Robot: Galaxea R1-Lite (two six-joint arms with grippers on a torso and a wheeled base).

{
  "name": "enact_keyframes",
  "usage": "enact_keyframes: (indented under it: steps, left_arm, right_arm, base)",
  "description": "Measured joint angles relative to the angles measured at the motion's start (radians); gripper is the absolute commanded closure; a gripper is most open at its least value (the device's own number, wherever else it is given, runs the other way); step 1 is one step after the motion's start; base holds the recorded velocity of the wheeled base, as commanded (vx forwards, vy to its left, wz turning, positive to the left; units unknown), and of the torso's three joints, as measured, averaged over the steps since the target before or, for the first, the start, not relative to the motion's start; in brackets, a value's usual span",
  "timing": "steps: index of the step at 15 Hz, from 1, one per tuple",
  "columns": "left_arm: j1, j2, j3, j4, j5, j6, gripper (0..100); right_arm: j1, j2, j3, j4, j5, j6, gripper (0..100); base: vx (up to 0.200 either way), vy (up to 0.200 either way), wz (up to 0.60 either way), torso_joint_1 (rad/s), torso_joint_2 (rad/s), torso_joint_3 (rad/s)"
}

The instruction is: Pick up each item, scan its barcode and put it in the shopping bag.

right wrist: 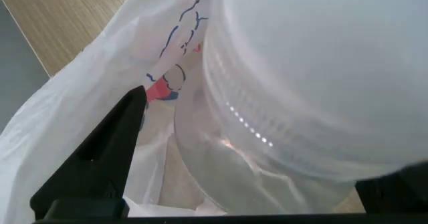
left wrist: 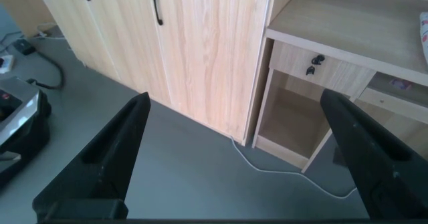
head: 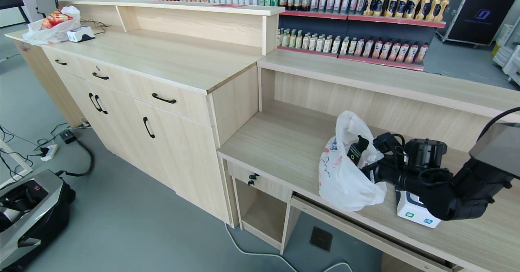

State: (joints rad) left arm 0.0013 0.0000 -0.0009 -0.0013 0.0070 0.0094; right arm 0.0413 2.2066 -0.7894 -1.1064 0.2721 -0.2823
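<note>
One translucent ribbed-lid container (right wrist: 301,83) sits between the open jaws of the right gripper (head: 362,158), inside the white shopping bag (head: 345,182) at 4 o'clock of the head view, apparently being released there, barcode scanner (head: 412,214) at the bag's 4 o'clock; left gripper (left wrist: 234,97) hangs unladen, jaws spread, above the floor (left wrist: 200,160).

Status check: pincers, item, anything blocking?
Left pincer open, over floor. Right pincer open around clear jar, inside shopping bag mouth. Scanner beside bag, nothing blocking.
</note>
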Motion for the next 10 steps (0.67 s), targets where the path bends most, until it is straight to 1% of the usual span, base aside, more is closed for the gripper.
enact_keyframes:
  steps: [10]
  left_arm:
    - [0.000,0.000,0.000,0.000,0.000,0.000,0]
  right_arm:
    - [-0.011,-0.154,0.003,0.003,0.000,-0.009,0]
  base:
    - [0.000,0.000,0.00,0.000,0.00,0.000]
